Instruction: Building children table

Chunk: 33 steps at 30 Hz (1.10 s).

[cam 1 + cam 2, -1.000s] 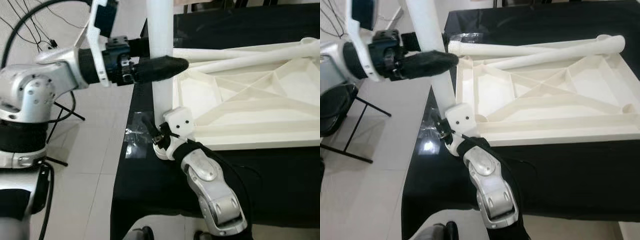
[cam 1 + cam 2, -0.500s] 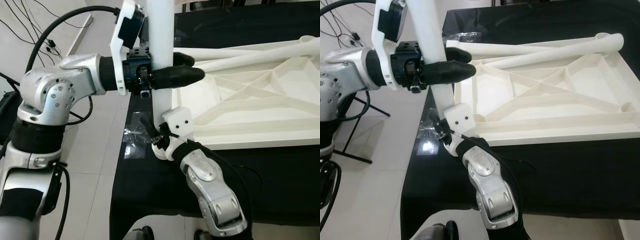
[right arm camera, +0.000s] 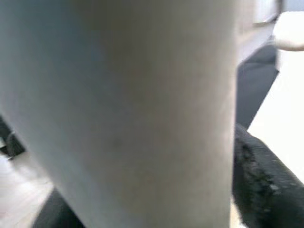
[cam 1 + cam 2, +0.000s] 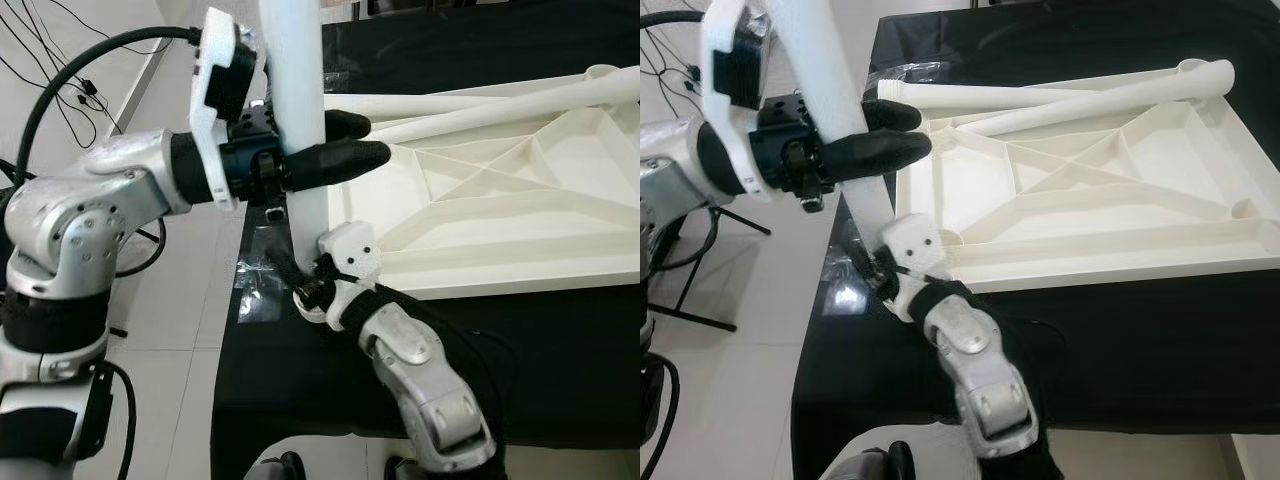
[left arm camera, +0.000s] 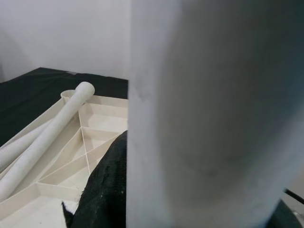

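A white table leg (image 4: 298, 110) stands nearly upright at the near-left corner of the upturned white tabletop (image 4: 500, 215), leaning slightly left. My left gripper (image 4: 370, 139) reaches in from the left at mid height, one black finger on each side of the leg, shut on it. In the left wrist view the leg (image 5: 209, 118) fills the space beside a black finger (image 5: 102, 190). My right gripper (image 4: 296, 268) holds the leg's foot at the corner; a black finger (image 3: 259, 187) shows beside the leg (image 3: 137, 109). Two more white legs (image 4: 480, 98) lie across the tabletop's far side.
The tabletop rests on a black-covered table (image 4: 560, 360) whose left edge is just beyond the upright leg. A clear plastic bag (image 4: 255, 285) lies at that edge. Black cables (image 4: 60, 60) run over the tiled floor on the left, near a black stand (image 4: 690, 300).
My left gripper has gone from having its fingers open around the leg to being shut on it. The leg's top has tipped a little left. My right gripper stays at the foot.
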Tool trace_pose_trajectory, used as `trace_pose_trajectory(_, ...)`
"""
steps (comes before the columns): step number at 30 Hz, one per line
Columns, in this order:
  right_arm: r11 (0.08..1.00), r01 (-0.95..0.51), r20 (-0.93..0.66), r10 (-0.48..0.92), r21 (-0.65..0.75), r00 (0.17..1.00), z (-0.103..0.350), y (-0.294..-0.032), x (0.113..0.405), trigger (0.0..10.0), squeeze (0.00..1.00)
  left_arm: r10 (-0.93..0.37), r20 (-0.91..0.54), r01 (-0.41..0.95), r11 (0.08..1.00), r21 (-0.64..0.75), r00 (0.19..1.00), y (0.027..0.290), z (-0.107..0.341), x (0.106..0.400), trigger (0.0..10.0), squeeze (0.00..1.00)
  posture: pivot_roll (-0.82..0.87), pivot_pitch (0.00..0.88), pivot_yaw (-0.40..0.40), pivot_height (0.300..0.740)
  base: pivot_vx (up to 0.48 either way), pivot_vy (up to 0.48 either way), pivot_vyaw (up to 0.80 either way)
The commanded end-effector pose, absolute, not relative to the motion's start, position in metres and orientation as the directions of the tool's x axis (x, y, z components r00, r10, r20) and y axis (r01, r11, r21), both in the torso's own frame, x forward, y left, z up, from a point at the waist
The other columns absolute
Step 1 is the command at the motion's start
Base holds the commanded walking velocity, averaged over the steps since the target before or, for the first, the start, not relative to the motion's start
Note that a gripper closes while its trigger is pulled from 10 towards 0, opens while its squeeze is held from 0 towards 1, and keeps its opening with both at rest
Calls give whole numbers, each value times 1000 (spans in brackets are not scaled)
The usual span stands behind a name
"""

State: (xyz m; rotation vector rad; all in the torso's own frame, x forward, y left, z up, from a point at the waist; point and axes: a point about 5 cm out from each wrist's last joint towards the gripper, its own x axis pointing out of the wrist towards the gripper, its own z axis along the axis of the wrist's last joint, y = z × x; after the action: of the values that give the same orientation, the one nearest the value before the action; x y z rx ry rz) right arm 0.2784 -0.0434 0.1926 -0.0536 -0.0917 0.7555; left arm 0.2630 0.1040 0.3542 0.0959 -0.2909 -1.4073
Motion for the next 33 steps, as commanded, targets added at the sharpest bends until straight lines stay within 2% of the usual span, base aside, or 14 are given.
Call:
trace_pose_trajectory(1,601,-793,30,799,-100,601,191,-39,285,10000,1000,-997,79,990,6,139,-6,88,331,250,0,0,67,247,111,740,0,0,0)
trace_pose_trajectory(2,553,-823,26,832,-133,555,195,-43,288,10000,1000,-997,81,990,7,138,-4,88,330,250,0,0,67,247,111,740,0,0,0)
trace_pose_trajectory(4,553,-823,26,832,-133,555,195,-43,288,10000,1000,-997,81,990,7,138,-4,88,330,250,0,0,67,247,111,740,0,0,0)
trace_pose_trajectory(5,490,-851,17,868,-189,496,201,-48,293,10000,561,-996,86,991,12,135,0,88,329,249,0,0,64,245,111,740,0,0,0)
trace_pose_trajectory(6,490,-851,17,868,-189,496,201,-48,293,10000,561,-996,86,991,12,135,0,88,329,249,0,0,64,245,111,740,0,0,0)
trace_pose_trajectory(7,438,-870,13,895,-227,447,209,-53,300,10000,0,-996,92,991,20,133,8,89,328,248,0,0,60,243,112,740,0,0,0)
trace_pose_trajectory(12,363,-891,23,928,-272,371,226,-62,314,10000,0,-994,108,991,40,125,27,91,326,247,0,0,58,238,106,740,0,0,0)
trace_pose_trajectory(13,320,-901,32,945,-292,325,235,-64,321,10000,0,-992,116,991,55,120,41,92,324,247,0,0,58,235,101,740,0,0,0)
trace_pose_trajectory(15,320,-901,32,945,-292,325,235,-64,321,10000,0,-992,116,991,55,120,41,92,324,247,0,0,58,235,101,740,0,0,0)
trace_pose_trajectory(17,221,-929,36,975,-298,220,247,-67,330,10000,0,-989,133,991,81,109,66,94,320,245,0,0,58,233,92,740,0,0,0)
trace_pose_trajectory(19,169,-941,35,985,-294,166,250,-68,331,10000,0,-987,139,990,90,105,75,95,319,244,0,0,58,233,92,740,0,0,0)
trace_pose_trajectory(20,135,-948,36,991,-287,130,253,-68,332,0,0,-986,145,990,97,103,81,96,318,244,0,0,57,232,88,740,0,0,0)
trace_pose_trajectory(24,76,-959,36,997,-274,68,256,-68,336,0,0,-984,154,989,106,99,90,96,316,244,0,0,53,230,87,740,0,0,0)
trace_pose_trajectory(33,46,-961,4,999,-274,47,252,-69,345,0,0,-983,159,989,110,96,94,95,316,245,0,0,46,233,91,740,0,0,0)
